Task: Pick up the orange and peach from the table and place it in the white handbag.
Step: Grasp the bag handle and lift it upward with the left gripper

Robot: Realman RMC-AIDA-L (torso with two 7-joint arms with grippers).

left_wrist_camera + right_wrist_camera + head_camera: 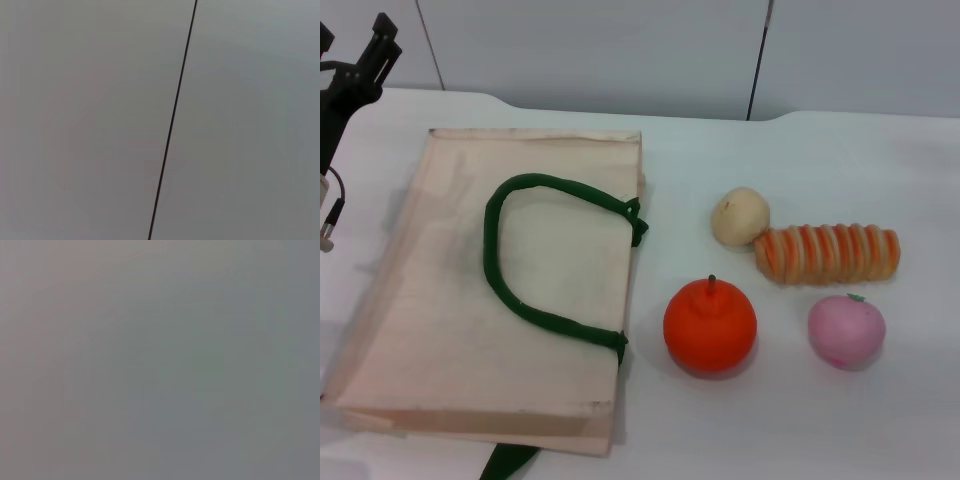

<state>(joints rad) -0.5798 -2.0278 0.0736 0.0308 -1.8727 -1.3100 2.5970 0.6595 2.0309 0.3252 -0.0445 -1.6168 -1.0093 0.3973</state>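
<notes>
Orange and peach sit beside the handbag; left gripper up at the far-left corner (can't tell its fingers).

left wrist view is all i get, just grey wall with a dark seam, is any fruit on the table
Observer: Yes, an orange sits right of the white bag, not touching it.
Operator: where's the peach
Observer: The peach lies further right, apart from the orange.
Operator: and my left pincer
Observer: The left pincer is raised at the table's far left corner, beyond the bag, holding nothing.
Operator: right arm
Observer: Not visible in the head view; its own camera shows only blank grey.
</notes>
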